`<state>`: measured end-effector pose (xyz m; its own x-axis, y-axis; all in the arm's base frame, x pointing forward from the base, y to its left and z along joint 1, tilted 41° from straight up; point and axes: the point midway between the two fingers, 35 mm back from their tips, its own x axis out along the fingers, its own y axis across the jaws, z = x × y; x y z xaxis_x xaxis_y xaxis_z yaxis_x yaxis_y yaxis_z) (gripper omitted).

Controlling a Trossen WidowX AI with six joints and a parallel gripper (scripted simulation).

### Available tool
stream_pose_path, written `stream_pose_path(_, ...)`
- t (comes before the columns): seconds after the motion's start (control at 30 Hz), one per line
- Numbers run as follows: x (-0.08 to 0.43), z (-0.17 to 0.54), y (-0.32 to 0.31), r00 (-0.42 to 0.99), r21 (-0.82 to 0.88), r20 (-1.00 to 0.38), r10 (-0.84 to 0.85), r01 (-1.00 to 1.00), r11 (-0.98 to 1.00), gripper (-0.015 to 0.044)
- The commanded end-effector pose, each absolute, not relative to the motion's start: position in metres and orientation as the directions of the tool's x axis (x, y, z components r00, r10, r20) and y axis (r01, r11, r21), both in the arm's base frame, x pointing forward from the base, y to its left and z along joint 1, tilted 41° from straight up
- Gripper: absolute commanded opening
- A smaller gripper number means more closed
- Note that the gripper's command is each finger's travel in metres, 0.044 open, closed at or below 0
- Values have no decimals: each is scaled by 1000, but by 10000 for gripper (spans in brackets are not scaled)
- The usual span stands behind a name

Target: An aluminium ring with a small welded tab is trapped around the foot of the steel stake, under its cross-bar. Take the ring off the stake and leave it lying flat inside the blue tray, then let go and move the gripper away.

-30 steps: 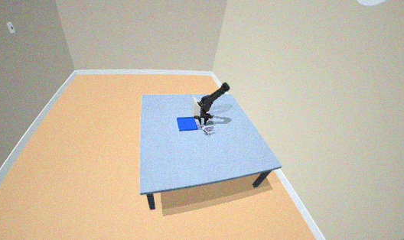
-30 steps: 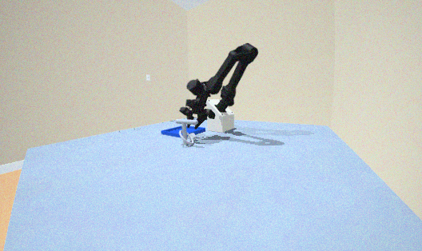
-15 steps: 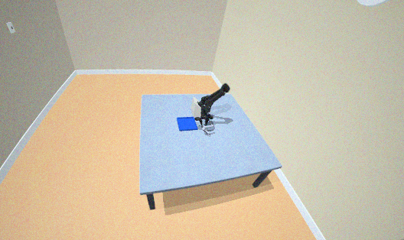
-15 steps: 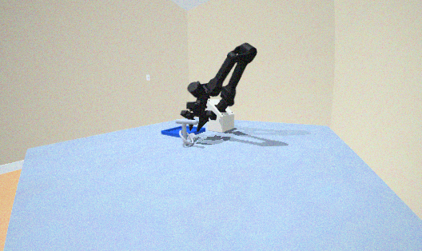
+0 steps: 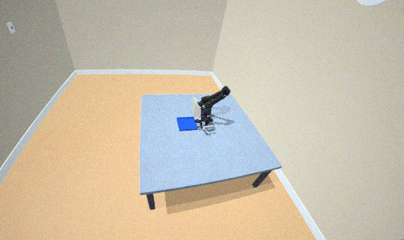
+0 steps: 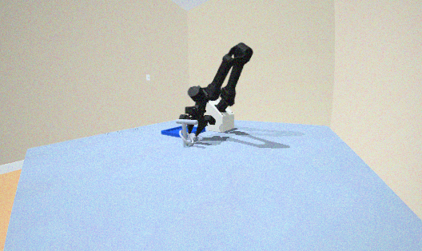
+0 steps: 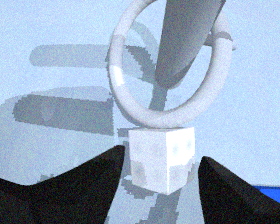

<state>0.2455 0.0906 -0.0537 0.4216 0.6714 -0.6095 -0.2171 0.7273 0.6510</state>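
The gripper is partly open, its two black fingertips well apart and nothing gripped. In the wrist view they flank the white tab, with a narrow strip of room between each tip's inner edge and the tab's sides. The tab's far edge meets the near edge of the ring. The ring is around the foot of the stake, under the cross-bar, and looks tilted in the exterior view. Inside it, open room shows between the near inner edge and the stake's foot, and on both sides of the foot. In the top view these parts are too small to tell apart.

The tray is near the stake, with no ring inside; its corner enters the wrist view at lower right. Beyond, the pale arm base stands upright on the table. All of this sits inside the table's edges, with wide margins of tabletop around.
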Motion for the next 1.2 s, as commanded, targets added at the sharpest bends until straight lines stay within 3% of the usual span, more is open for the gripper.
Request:
stream_pose_path(0.0, 249, -59, 95, 424, 651, -611, 669, -212, 729, 200)
stream_pose_path(0.17, 250, -61, 100, 425, 653, -609, 670, -212, 728, 200)
stream_pose_path(1.17, 248, -59, 97, 422, 653, -608, 672, -217, 726, 0)
